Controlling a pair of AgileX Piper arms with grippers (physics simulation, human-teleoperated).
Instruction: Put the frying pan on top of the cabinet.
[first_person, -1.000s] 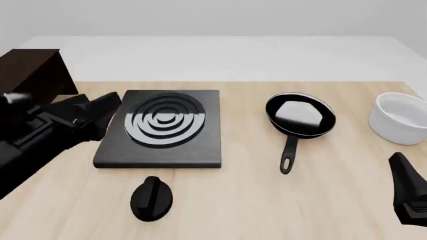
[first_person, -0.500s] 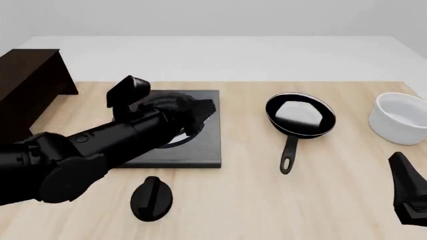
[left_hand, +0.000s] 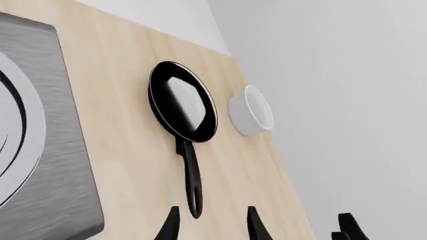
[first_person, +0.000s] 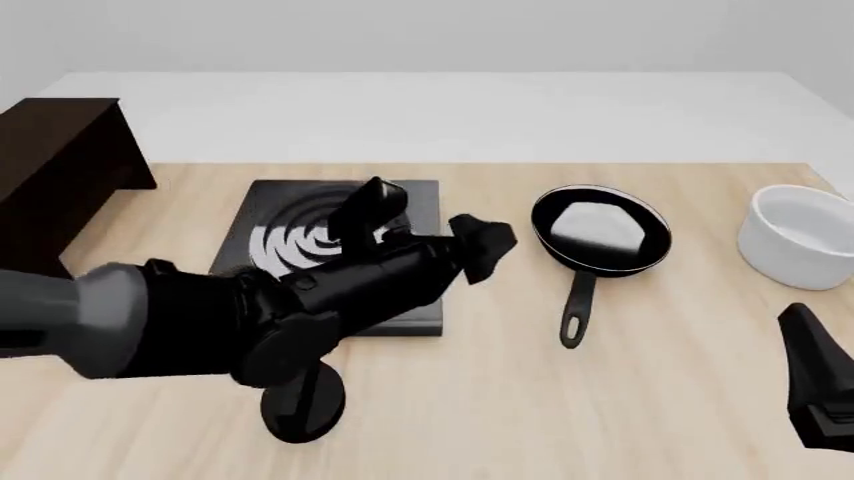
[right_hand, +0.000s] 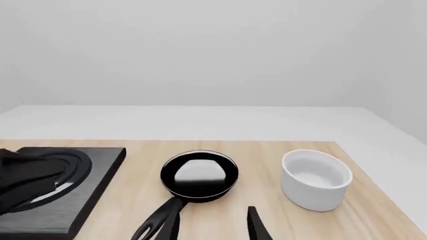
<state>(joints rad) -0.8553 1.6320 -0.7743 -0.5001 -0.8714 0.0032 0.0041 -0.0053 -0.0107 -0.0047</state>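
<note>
The frying pan (first_person: 601, 229) lies on the table right of the stove plate, its slim handle (first_person: 577, 310) pointing toward me. It also shows in both wrist views (left_hand: 183, 106) (right_hand: 199, 174). My left arm reaches across the stove plate, and my left gripper (first_person: 483, 244) hangs just left of the pan, apart from it. In the left wrist view the left gripper (left_hand: 211, 227) is open, its fingertips on either side of the handle's end. My right gripper (first_person: 817, 388) rests at the near right, open (right_hand: 210, 229) and empty. The dark cabinet (first_person: 54, 165) stands at the far left.
A black stove plate (first_person: 400, 300) with rings lies mid-table, partly under my left arm. A white bowl (first_person: 802, 236) sits at the right edge, right of the pan. An oval black knob (first_person: 302, 408) lies in front of the plate.
My left arm has swung from beside the cabinet rightward across the stove plate, bringing its gripper close to the pan. The pan and right arm have not moved.
</note>
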